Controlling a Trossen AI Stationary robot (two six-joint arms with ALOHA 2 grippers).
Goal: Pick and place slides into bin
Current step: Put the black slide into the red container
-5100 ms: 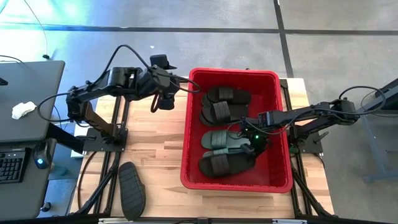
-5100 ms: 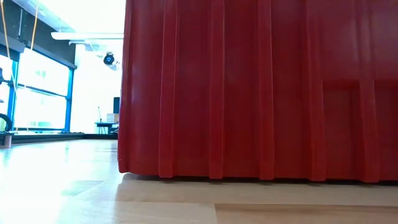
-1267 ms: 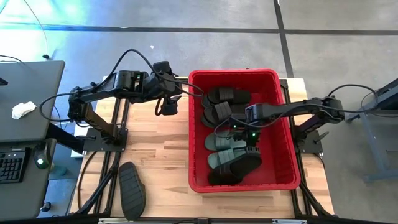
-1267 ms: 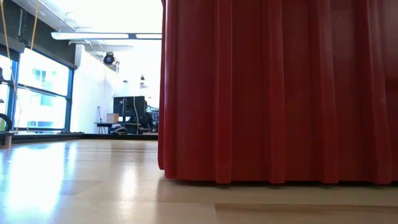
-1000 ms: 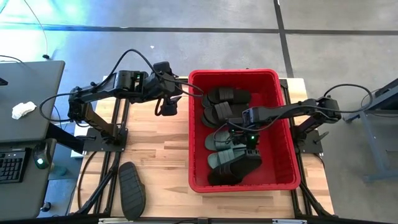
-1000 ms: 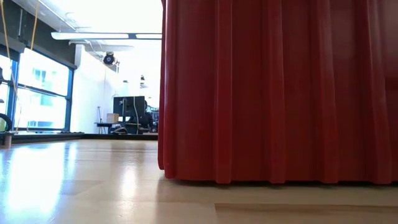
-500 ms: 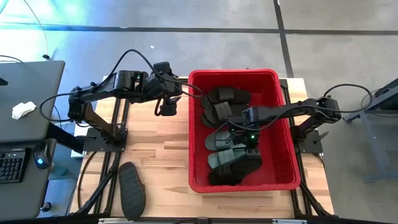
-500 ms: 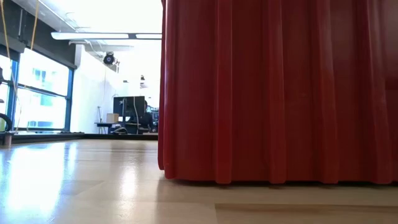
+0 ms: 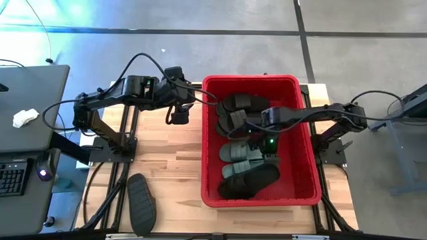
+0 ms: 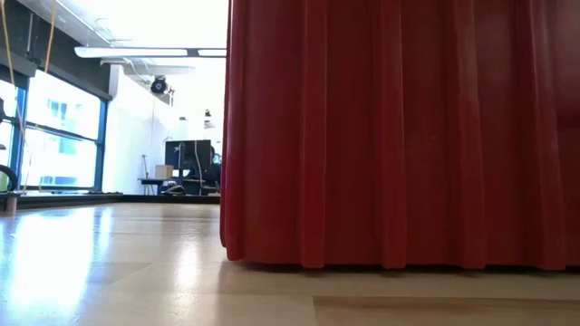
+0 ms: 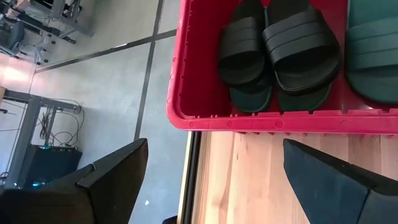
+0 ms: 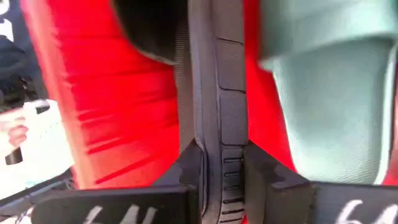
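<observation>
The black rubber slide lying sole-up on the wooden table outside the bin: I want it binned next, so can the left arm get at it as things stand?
Probably yes. The black rubber slide lies alone on bare wooden table, nothing on or against it. The left tool hangs open above the table beside the red plastic bin, holding nothing.

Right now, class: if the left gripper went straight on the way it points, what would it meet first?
Probably the bin's red rim: the open left gripper faces its outer wall, with black slides just inside. Depth is unclear.
</observation>
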